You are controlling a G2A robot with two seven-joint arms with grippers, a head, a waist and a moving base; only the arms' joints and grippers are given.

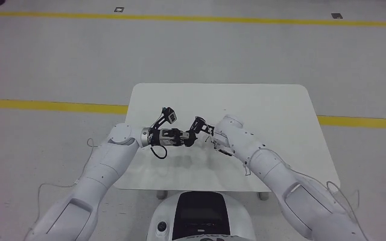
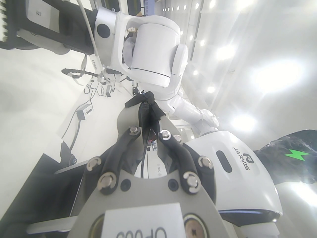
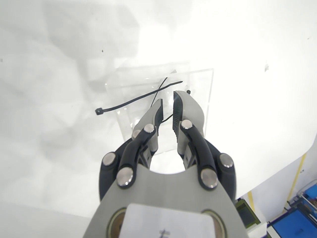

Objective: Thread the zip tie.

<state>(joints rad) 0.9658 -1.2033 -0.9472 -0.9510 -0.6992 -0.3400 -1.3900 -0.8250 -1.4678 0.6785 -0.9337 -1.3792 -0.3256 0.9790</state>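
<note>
Zip tie (image 2: 144, 153): clamped in my left gripper (image 2: 149, 111), held above the table (image 1: 271, 102). I see no loop, so I judge threading not yet done.
Right gripper (image 3: 168, 97): jaws parted, empty, above a clear tray (image 3: 205, 85) holding spare ties (image 3: 138, 99).
Arms: angled inward, tips nearly meeting.
</note>
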